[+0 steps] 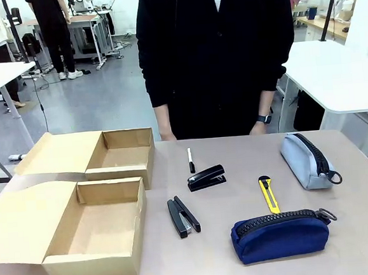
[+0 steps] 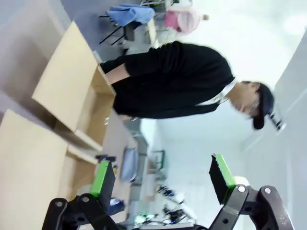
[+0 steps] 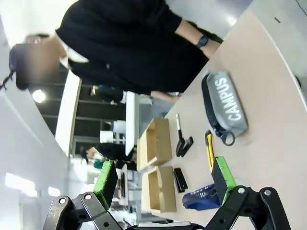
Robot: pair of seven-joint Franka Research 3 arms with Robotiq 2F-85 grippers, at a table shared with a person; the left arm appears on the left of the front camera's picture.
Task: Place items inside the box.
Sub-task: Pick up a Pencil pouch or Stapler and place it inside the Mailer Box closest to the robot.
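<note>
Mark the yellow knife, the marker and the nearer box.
yellow knife (image 1: 269, 196), front view, middle of its body.
marker (image 1: 189, 155), front view, white barrel.
nearer box (image 1: 95, 267), front view, front wall.

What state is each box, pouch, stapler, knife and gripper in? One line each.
near box: lid open, empty
far box: lid open, empty
navy pouch: zipped shut, lying flat
grey pouch: zipped shut, lying flat
far stapler: closed, standing on its base
near stapler: on its side, arms slightly apart
yellow knife: lying flat, blade too small to tell
left gripper: open, empty
right gripper: open, empty
</note>
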